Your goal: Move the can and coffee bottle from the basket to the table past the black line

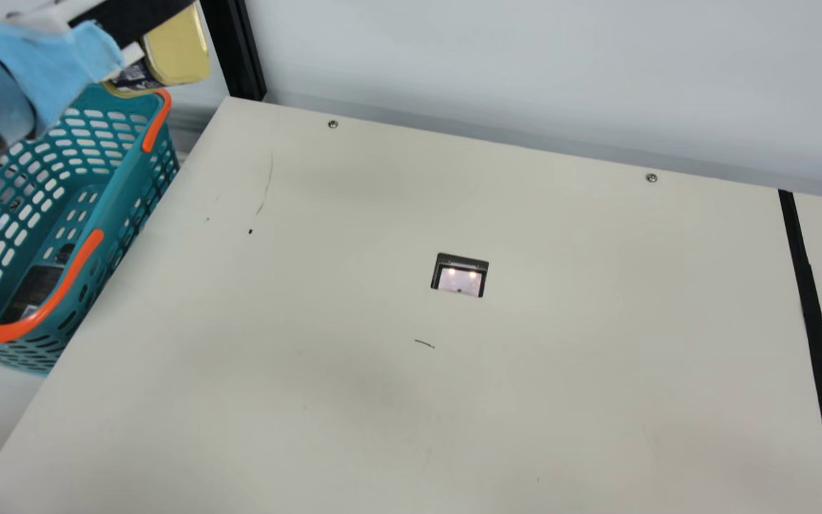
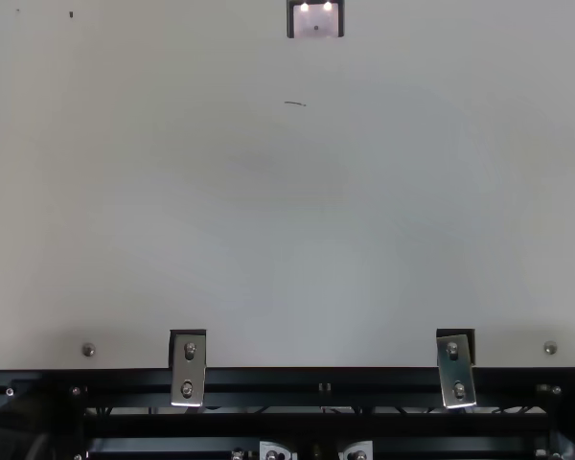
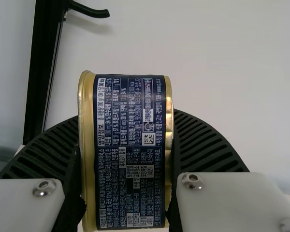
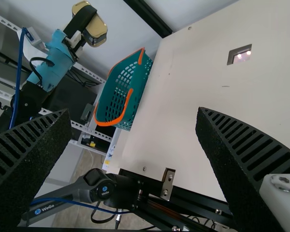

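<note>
Cream table (image 1: 596, 371) with black line (image 1: 815, 335); basket (image 1: 125, 182) beside; wall (image 1: 525, 71) behind.

The can (image 3: 129, 150), gold at both ends with a printed dark-blue label around its rounded sides, was gripped end to end between the left gripper's (image 1: 141, 25) fingers, lifted clear, the label facing the wrist. Lower than that hand, inside the basket (image 1: 124, 168), lay a dark object, apparently the coffee bottle (image 1: 34, 289), partly hidden.
</note>
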`<act>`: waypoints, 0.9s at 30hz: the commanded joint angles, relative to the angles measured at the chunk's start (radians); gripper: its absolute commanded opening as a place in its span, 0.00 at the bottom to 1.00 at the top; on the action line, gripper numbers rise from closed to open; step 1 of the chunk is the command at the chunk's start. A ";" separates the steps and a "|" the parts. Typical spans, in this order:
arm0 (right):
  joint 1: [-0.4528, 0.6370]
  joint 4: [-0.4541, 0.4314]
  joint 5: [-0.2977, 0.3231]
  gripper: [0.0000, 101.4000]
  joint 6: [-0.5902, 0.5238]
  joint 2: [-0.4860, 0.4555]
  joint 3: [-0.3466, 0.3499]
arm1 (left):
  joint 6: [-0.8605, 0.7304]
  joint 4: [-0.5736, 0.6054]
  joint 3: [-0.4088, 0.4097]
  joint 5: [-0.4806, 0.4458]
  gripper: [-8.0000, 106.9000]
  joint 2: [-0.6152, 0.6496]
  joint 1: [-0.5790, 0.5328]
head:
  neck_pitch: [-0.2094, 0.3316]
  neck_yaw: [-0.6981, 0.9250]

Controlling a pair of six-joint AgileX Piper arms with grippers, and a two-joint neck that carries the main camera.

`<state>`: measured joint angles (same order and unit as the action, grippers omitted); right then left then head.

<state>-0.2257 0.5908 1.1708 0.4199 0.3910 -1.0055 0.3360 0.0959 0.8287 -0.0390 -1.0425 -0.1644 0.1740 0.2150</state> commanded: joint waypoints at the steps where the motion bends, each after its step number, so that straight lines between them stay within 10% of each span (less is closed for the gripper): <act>1: 0.000 0.000 0.000 1.00 0.000 0.000 0.000 | 0.000 0.000 0.000 0.000 0.16 0.000 0.000 | 0.012 -0.010; 16: 0.000 0.000 0.000 1.00 0.000 0.000 0.000 | -0.016 0.009 -0.003 0.005 0.16 -0.001 0.001 | 0.012 -0.010; 27: 0.000 0.000 0.000 1.00 0.000 0.000 0.000 | -0.093 0.011 -0.140 0.170 0.16 -0.026 -0.087 | 0.012 -0.010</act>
<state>-0.2257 0.5908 1.1708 0.4199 0.3910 -1.0055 0.2464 0.1088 0.7117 0.1001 -1.0647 -0.2373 0.1740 0.2150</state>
